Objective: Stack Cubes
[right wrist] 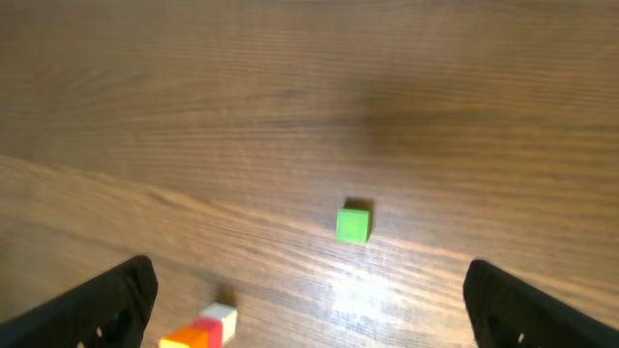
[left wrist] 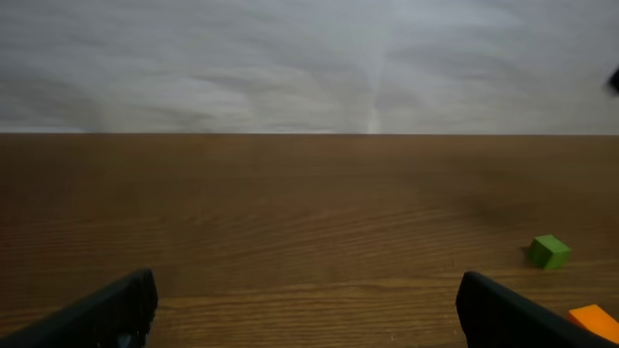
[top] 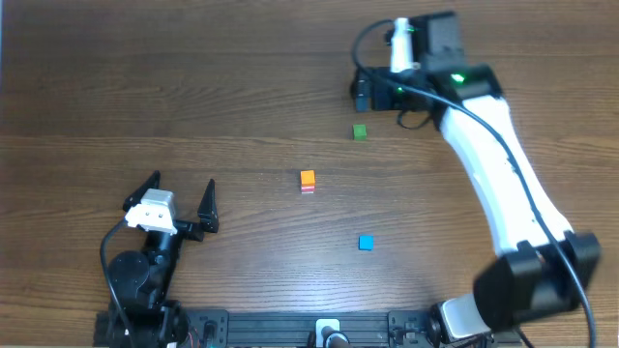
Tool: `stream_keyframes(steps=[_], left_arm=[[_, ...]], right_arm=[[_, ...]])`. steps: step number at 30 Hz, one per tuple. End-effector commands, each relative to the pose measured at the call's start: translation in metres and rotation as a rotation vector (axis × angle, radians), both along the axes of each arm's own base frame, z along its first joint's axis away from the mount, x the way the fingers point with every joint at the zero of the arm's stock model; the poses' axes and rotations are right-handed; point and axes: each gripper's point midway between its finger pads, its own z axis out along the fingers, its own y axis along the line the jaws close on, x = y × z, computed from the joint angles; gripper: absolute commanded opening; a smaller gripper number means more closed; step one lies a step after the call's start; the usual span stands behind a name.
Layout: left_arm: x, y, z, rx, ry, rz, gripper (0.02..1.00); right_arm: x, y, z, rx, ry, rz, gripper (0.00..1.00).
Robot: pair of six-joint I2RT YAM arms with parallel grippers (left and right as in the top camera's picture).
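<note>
Right gripper (right wrist: 309, 324) hangs up near the green cube (top: 360, 131), jaws spread wide, nothing in them. Left gripper (top: 182, 184) is wide open too (raised, close to its base). Mid-table (top: 97, 77) there's a small stack (top: 308, 188) topped by an orange cube (top: 308, 177). The blue cube (top: 365, 243) sits apart.

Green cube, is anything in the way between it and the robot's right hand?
No, nothing visible. The open right hand hangs above the green cube, with just bare table around it. The way from the cube to the orange-topped stack looks clear too.
</note>
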Motion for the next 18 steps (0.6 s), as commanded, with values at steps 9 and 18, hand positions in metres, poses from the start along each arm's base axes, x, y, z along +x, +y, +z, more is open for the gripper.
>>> stream_keyframes(steps=[9, 18], left_arm=[[0.0, -0.001, -0.001, 0.011, -0.003, -0.009, 0.996], [0.0, -0.001, -0.001, 0.011, -0.003, -0.009, 1.0]], right_arm=[[0.019, 0.011, -0.109, -0.226, 0.229, -0.019, 0.993], [0.016, -0.001, -0.158, -0.292, 0.323, -0.076, 0.993]])
